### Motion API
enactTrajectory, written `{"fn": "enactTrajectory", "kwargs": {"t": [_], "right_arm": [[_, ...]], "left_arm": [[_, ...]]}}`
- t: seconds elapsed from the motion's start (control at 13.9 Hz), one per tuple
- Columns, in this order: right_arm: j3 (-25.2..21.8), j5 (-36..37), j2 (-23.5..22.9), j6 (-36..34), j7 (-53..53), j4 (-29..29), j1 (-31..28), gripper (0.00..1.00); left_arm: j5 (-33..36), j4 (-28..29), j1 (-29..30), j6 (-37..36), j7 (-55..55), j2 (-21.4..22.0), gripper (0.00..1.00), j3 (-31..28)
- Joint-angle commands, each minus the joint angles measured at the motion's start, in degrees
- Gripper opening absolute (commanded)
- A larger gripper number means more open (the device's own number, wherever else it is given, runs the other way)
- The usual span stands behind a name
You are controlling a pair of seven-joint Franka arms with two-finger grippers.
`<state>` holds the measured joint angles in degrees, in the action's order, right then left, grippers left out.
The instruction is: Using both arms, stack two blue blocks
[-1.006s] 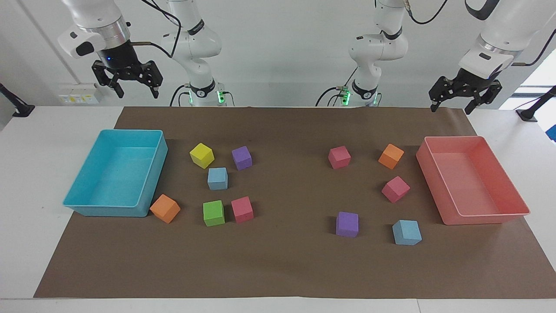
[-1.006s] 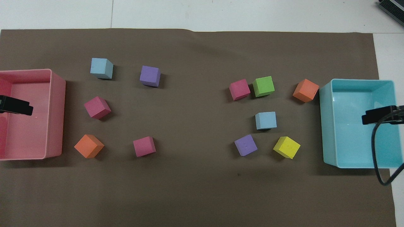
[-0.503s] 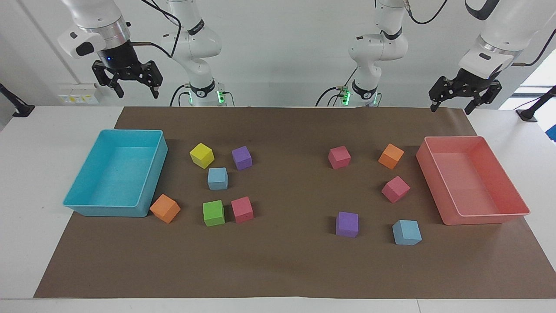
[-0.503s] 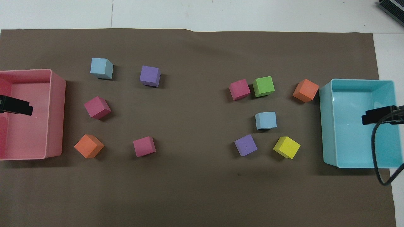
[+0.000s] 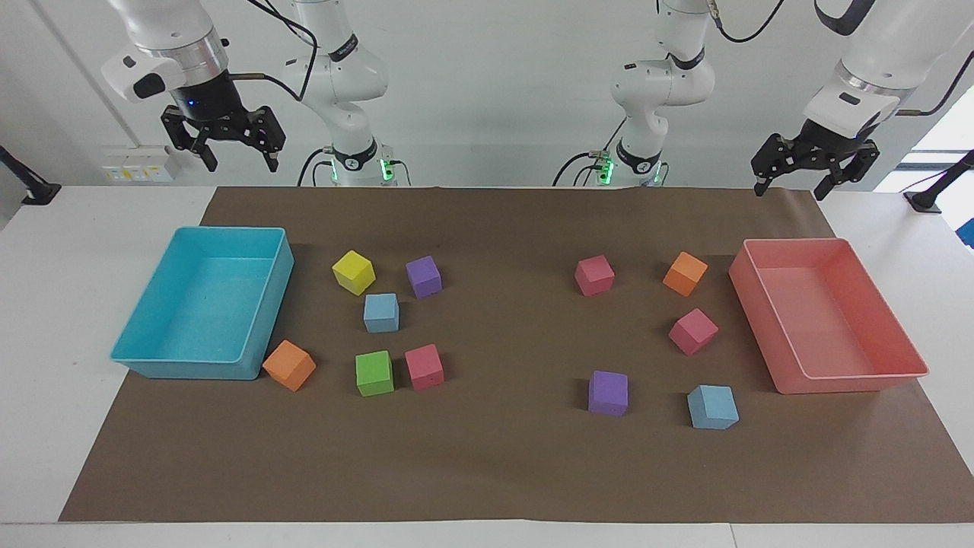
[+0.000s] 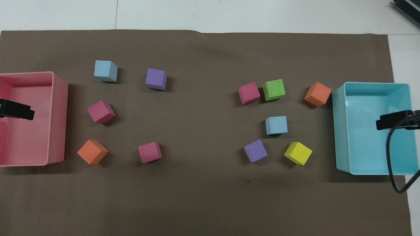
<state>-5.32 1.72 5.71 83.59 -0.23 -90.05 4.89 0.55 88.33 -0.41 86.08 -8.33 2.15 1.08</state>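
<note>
One blue block (image 5: 380,313) (image 6: 276,125) sits on the brown mat among the cubes near the turquoise tray. The other blue block (image 5: 712,407) (image 6: 105,70) sits toward the left arm's end, farther from the robots than the pink cube beside it. My right gripper (image 5: 240,164) is open and empty, raised high over the turquoise tray (image 5: 268,304). My left gripper (image 5: 791,190) is open and empty, raised high over the pink tray (image 5: 761,304). Both arms wait. In the overhead view a black finger of each shows: the left fingertip (image 6: 19,113) and the right fingertip (image 6: 390,120).
Around the first blue block lie a yellow cube (image 5: 354,272), purple cube (image 5: 424,275), green cube (image 5: 374,373), pink cube (image 5: 424,367) and orange cube (image 5: 289,364). Near the second lie a purple cube (image 5: 608,393), two pink cubes (image 5: 692,331) (image 5: 594,275) and an orange cube (image 5: 685,273).
</note>
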Motion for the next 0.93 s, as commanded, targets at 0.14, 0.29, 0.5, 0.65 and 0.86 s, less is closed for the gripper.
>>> {"fn": "enactTrajectory", "kwargs": {"t": [0.14, 0.29, 0.5, 0.65, 0.86], "right_arm": [[0.7, 1.0, 1.1, -0.5, -1.3, -0.8, -0.9, 1.0], [0.7, 0.9, 1.1, -0.5, -1.2, -0.8, -0.9, 1.0], [0.6, 0.2, 1.1, -0.5, -1.2, -0.8, -0.9, 1.0], [0.5, 0.0, 1.0, -0.4, -1.3, -0.6, -1.1, 1.0], [1.1, 0.0, 1.0, -0.2, -1.4, -0.6, -0.6, 1.0]], "left_arm": [[0.5, 0.8, 0.8, 0.2, 0.0, 1.0, 1.0, 0.5], [0.5, 0.8, 0.8, 0.2, 0.0, 1.0, 1.0, 0.5], [0.5, 0.8, 0.8, 0.2, 0.0, 1.0, 1.0, 0.5], [0.5, 0.8, 0.8, 0.2, 0.0, 1.0, 1.0, 0.5], [0.5, 0.8, 0.8, 0.2, 0.0, 1.0, 1.0, 0.5]]}}
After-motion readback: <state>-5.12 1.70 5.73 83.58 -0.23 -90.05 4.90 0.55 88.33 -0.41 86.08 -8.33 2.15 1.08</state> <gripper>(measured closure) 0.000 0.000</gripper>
